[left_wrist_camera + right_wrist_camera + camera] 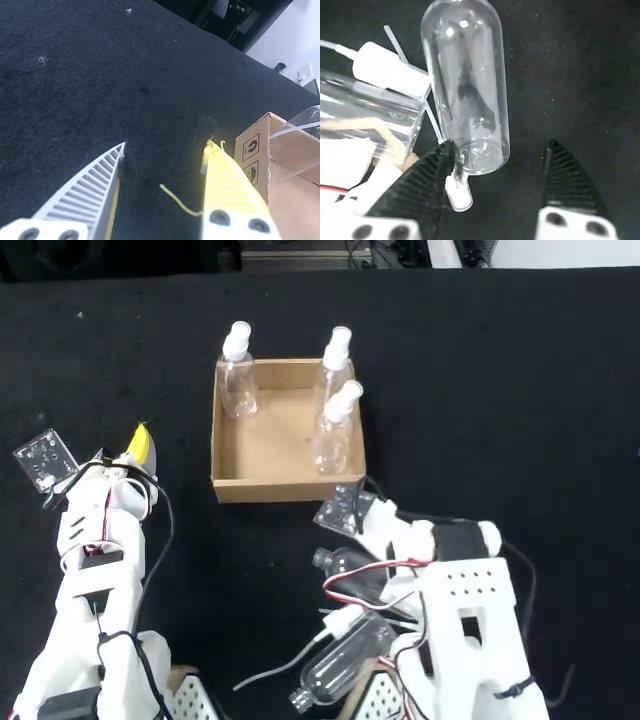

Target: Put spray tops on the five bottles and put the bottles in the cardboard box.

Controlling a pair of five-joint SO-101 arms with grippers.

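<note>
Black cloth covers the table (520,390). At 8 o'clock in the high view stands the left arm (95,580). The left claw (166,146) is partly open, with nothing between its grey finger and its yellow finger, and only black cloth shows under it. It sits at the 9 o'clock side of the cardboard box (288,488), a little apart from it. The box lies near the middle of the table, toward 12 o'clock. Three bottles stand up in it, each with a white spray top on. The first bottle (238,380) is in the 10 o'clock corner, the second bottle (334,365) is in the 1 o'clock corner, and the third bottle (334,435) is by the 3 o'clock wall. At 5 o'clock is the right arm (465,610). The right claw (501,145) is open too. A bare bottle (467,85) lies on its side with one end between the black fingers, right by one of them. Beside it lie a loose spray top (390,67) with its thin tube and another bare bottle (345,665).
</note>
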